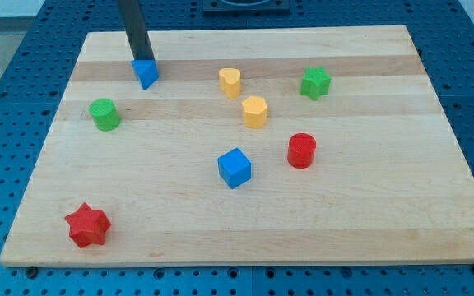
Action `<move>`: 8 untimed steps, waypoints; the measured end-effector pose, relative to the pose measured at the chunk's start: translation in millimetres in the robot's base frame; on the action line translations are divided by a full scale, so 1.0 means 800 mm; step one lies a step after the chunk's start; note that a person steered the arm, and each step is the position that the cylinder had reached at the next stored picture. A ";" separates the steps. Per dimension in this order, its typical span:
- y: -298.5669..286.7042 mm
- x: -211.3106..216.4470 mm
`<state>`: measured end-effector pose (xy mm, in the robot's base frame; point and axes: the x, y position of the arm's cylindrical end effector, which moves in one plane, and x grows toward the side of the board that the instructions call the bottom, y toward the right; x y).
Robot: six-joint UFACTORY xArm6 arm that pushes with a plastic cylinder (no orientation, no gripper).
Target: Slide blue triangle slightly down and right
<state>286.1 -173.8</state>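
Blue triangle (146, 73) sits at the far left of the counter (369, 230), close to the far edge, well apart from every other block. The rod comes down from above and the tip (142, 60) rests against the triangle's far side, slightly to its left. That placement suits the task: a push from there would drive the block nearer and to the right. No gripper exists on this arm, so nothing is clamped or held; the tip only touches the block.

The path looks free. A green cylinder (104, 114) lies nearer and to the left, and a yellow heart (230, 81) lies to the right, neither just beside the triangle. Since only a slight shift is asked, a short push should do.
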 end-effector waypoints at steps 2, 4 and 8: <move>-0.004 0.016; -0.028 0.013; -0.007 0.082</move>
<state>351.5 -179.1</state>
